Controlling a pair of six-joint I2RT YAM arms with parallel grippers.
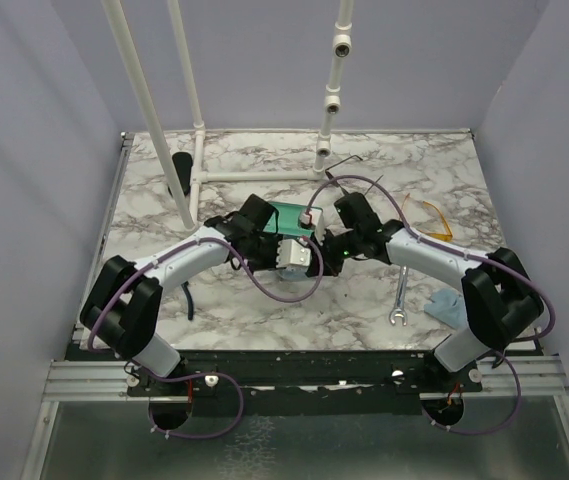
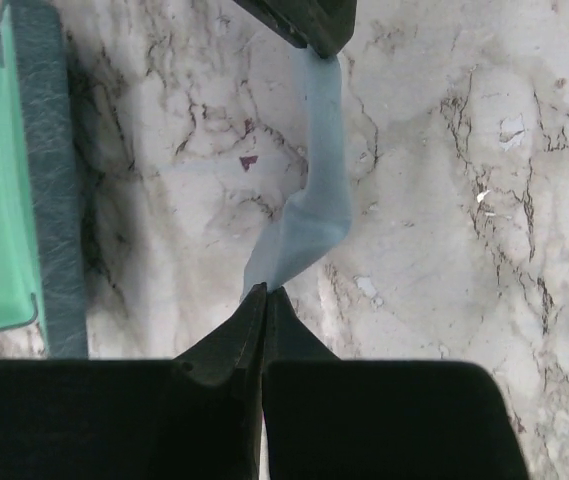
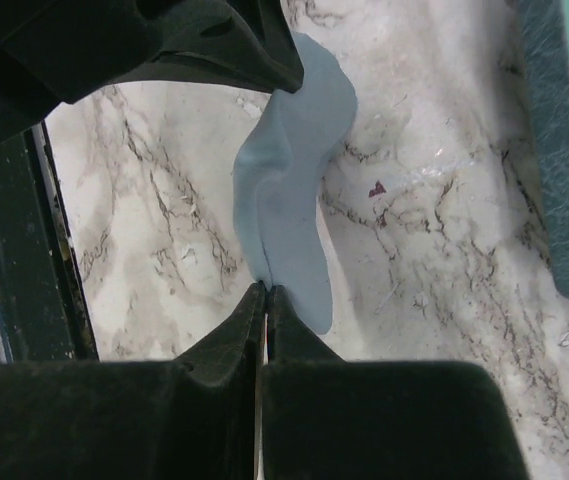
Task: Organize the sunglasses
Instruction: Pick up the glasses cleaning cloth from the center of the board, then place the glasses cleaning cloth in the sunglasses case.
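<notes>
On the marble table [image 1: 229, 312], a black case [image 1: 179, 172] stands well to the left of the open case [image 1: 290, 218], farther back by the white pipes. The open case, blue-grey outside with a green lining, lies at the middle of the table, and both arms meet just in front of it. The left gripper [image 2: 264, 300] is closed, pinching one end of a pale blue cloth [image 2: 319, 190]; the right gripper [image 3: 264, 295] is closed on the other end, so the cloth hangs between them above the table. The wire-framed sunglasses [image 1: 349, 163] lie behind the open case, slightly to its right. The yellow-orange sunglasses [image 1: 430, 217] lie on the table to the right of the open case, apart from both grippers. A wrench [image 1: 401, 300] and a blue cloth-like piece [image 1: 446, 306] lie right of and nearer than the case.
</notes>
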